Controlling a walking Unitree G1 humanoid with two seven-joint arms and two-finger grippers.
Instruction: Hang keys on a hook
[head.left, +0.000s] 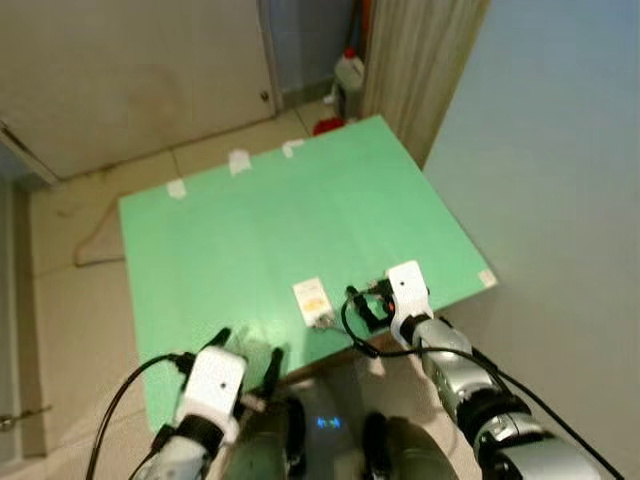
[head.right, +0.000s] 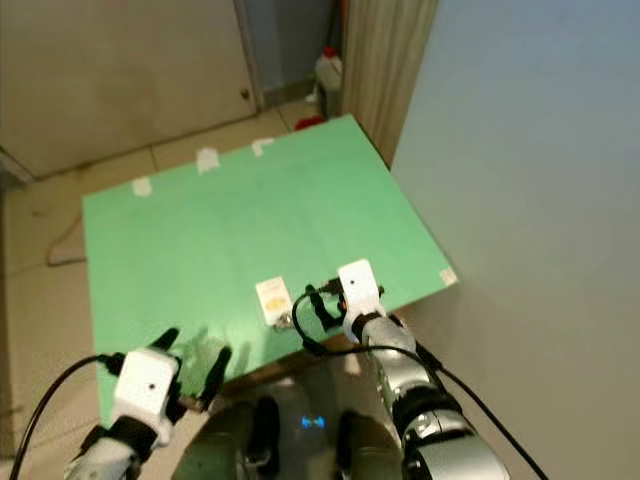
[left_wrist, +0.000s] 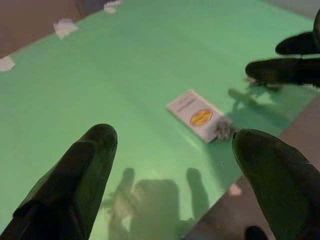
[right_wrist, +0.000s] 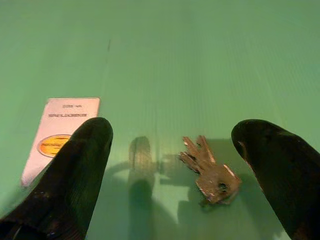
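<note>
While the green desk (head.left: 250, 230) fills most of the scene, set on the tiled floor (head.left: 70, 300) beside a pale wall (head.left: 560, 150), a metal hook can be made out at the near end of the white card, and the hanging itself lies wholly ahead. Near the desk's near edge lies a white card (head.left: 311, 298) with an orange mark. The right hand (head.left: 366, 303) hovers just right of that card, fingers spread wide and holding nothing. The left hand (head.left: 248, 352) hangs over the near-left edge, likewise wide and empty. Smallest of all, the keys (right_wrist: 210, 172) lie flat on the desk between the right hand's two fingers, just right of the card, untouched. By my reading the task is barely begun: the grasp is lined up but not made, then lifting and hanging remain.
</note>
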